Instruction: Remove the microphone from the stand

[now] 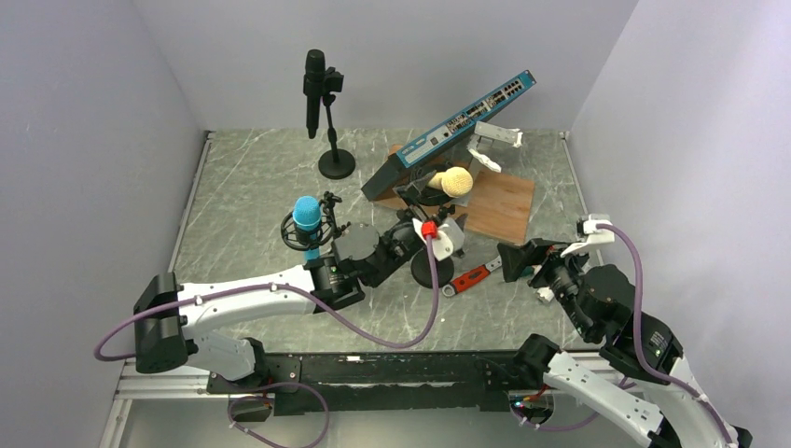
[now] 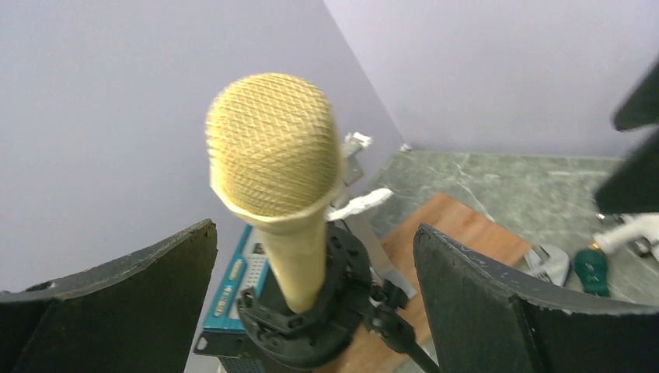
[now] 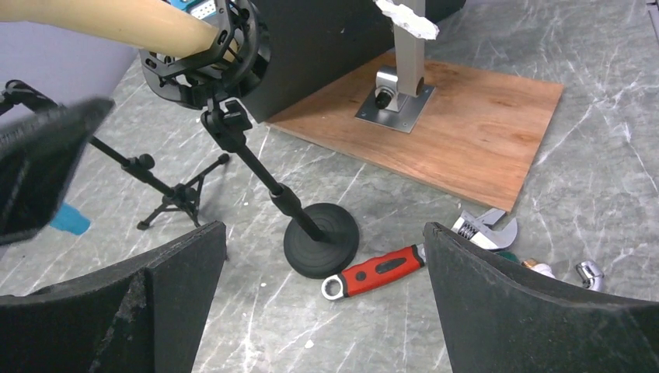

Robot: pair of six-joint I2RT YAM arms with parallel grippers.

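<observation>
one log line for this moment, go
left gripper: open, facing yellow mesh-head microphone | microphone: seated in black shock-mount stand | right gripper: open, empty | removal: not started

1. The microphone (image 2: pixel 273 148) had a yellow head of fine wire mesh that looked bumpy, and a smooth, dull yellow handle.
2. Its stand (image 3: pixel 320 247) was black, with a smooth round foot that shone a little.
3. The board (image 3: pixel 482 132) was dull brown wood with lines in it.
4. The table (image 1: pixel 252 187) looked like smooth grey-green stone with white streaks.
5. The wrench (image 3: pixel 388 268) had a shiny red handle and a silvery metal head.
6. The other microphone (image 1: pixel 306 213) had a soft-looking blue cap.
</observation>
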